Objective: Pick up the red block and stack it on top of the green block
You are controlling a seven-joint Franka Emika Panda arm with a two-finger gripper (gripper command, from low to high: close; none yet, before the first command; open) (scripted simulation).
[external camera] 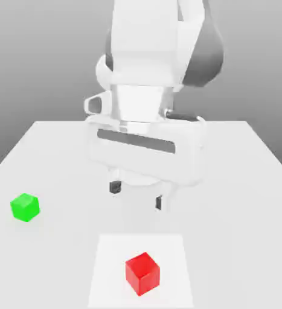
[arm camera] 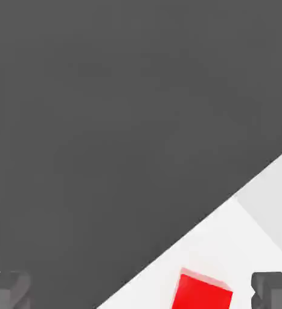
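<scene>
Exterior view: the glossy red cube [external camera: 142, 274] rests on a pale square patch [external camera: 110, 283] of the white table [external camera: 227, 253]; relative to this cube, the end effector [external camera: 137, 197] hangs above and farther from the camera, its fingers apart and empty, while the glossy green cube [external camera: 25, 207] lies toward the exterior view's left and farther back. Hand view: the red cube appears between the spread fingers, turned obliquely to them, a skew less readily judged from the exterior view.

bright even light, pale tabletop [external camera: 227, 229] nearly washed out, faint shadows, soft glare on red block [external camera: 142, 274]
</scene>
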